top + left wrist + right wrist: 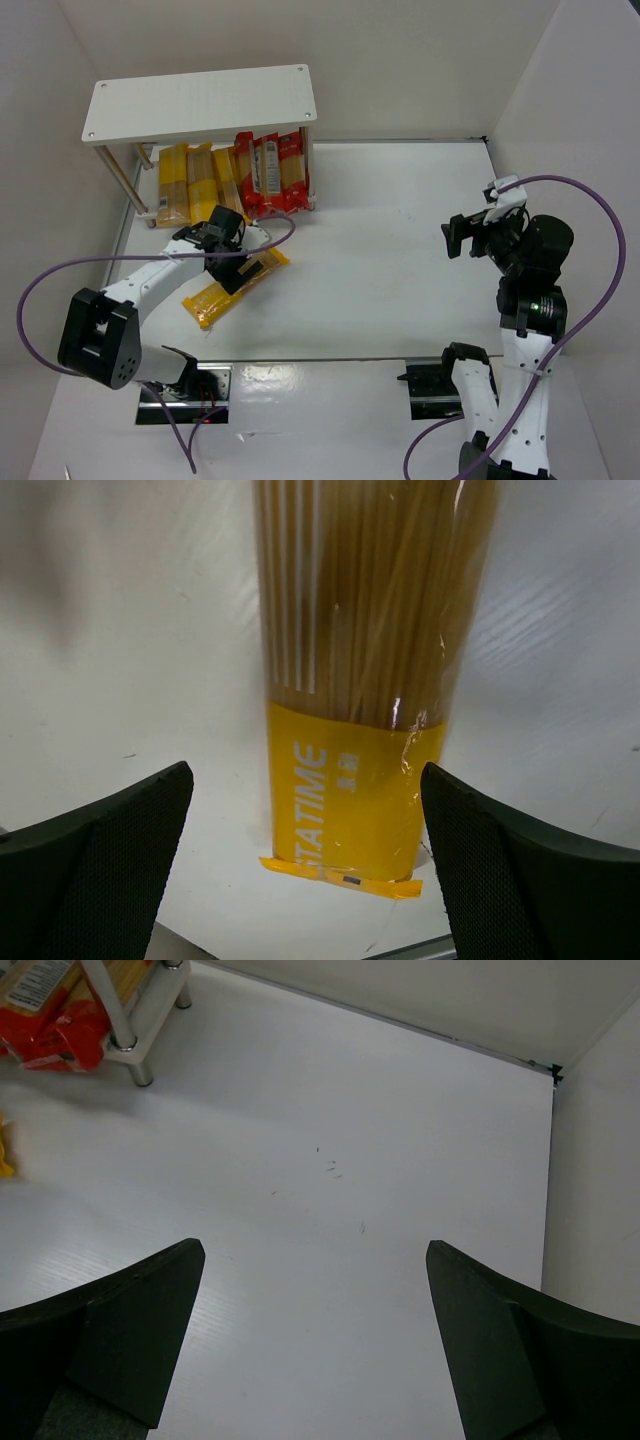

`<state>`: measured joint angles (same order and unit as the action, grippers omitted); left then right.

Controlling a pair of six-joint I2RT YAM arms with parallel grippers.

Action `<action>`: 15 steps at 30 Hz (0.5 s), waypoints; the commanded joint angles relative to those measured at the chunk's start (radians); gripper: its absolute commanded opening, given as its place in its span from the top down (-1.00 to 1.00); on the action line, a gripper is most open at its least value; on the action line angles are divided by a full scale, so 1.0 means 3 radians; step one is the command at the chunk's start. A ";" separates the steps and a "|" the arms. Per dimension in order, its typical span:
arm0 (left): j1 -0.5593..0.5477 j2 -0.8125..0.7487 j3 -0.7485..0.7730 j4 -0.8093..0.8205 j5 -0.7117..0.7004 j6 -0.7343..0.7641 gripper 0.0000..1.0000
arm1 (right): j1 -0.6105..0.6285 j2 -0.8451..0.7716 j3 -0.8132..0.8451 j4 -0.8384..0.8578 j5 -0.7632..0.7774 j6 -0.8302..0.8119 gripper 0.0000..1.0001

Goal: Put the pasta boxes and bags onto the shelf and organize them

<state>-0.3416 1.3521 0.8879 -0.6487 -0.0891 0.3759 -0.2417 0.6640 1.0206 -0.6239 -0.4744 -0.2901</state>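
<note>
Pasta pack (pixel 215 298), yellow with a clear window of tan spaghetti, lies flat and alone on the white table (pixel 380 250), slanted from 8 o'clock up to 2 o'clock in the overhead view. The shelf (pixel 200 100) stands at 11 o'clock against the back wall. Beneath its white top board is a row of yellow packs (pixel 190 185), with red packs (pixel 268 172) at the right end. The loose pack sits just in front of that row, with bare table to its right. The left gripper (pixel 232 268) reaches forward from its base and hangs over the pack's upper half. In the wrist view its jaws are spread wide, one on each side of the pack, apart from it. The right gripper (pixel 460 238), at 3 o'clock, is raised over bare table with its jaws also wide and holding nothing.
</note>
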 commanded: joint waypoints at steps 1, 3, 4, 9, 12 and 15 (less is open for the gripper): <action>0.0009 0.0095 -0.0126 0.0102 0.0061 0.0209 -1.00 | 0.0028 -0.0020 -0.0002 0.0024 0.0032 -0.0060 -1.00; 0.0009 0.0171 -0.0157 0.0102 0.0214 0.0209 -1.00 | 0.0059 -0.0020 -0.0002 0.0024 0.0032 -0.0061 -1.00; 0.0009 0.0172 -0.0158 0.0102 0.0256 0.0209 -1.00 | 0.0059 -0.0020 -0.0032 0.0024 0.0032 -0.0061 -1.00; 0.0009 0.0243 -0.0254 0.0168 0.0368 0.0209 -1.00 | 0.0059 -0.0020 -0.0032 0.0055 0.0063 -0.0061 -1.00; 0.0009 0.0273 -0.0351 0.0250 0.0409 0.0240 -1.00 | 0.0059 -0.0020 -0.0032 0.0055 0.0063 -0.0061 -1.00; 0.0009 0.0315 -0.0388 0.0296 0.0409 0.0240 -1.00 | 0.0059 -0.0020 -0.0032 0.0055 0.0063 -0.0061 -1.00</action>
<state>-0.3420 1.4277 0.7860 -0.5831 -0.0021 0.4221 -0.2325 0.6632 1.0187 -0.6235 -0.4633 -0.3046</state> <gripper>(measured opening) 1.000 0.999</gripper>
